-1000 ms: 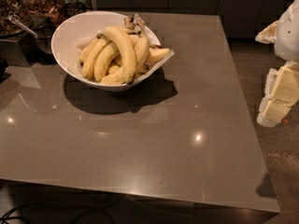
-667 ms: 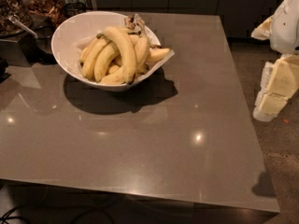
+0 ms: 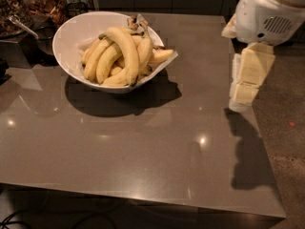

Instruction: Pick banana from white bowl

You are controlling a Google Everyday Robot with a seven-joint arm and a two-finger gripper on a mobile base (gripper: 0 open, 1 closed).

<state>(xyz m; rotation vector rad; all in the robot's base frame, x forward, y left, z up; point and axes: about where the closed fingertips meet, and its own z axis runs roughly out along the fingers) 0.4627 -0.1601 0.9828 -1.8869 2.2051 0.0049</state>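
Observation:
The white bowl (image 3: 71, 27) stands at the back left of the grey table (image 3: 143, 147), its rim drawn to a point on the right. It holds several yellow bananas. The banana (image 3: 126, 51), the longest and thickest, lies curved on top of the pile, with dark stem ends behind it. My gripper (image 3: 245, 82), cream-coloured under a white arm housing (image 3: 269, 13), hangs pointing down above the table's right edge. It is well to the right of the bowl and holds nothing that I can see.
Dark containers of snacks (image 3: 19, 8) with a spoon handle (image 3: 21, 26) stand at the back left, close to the bowl. Dark cabinets run along the back. The table's right edge borders speckled floor (image 3: 286, 142).
My gripper has moved left and slightly up, from beside the table to over its right edge. The bowl and bananas have not moved.

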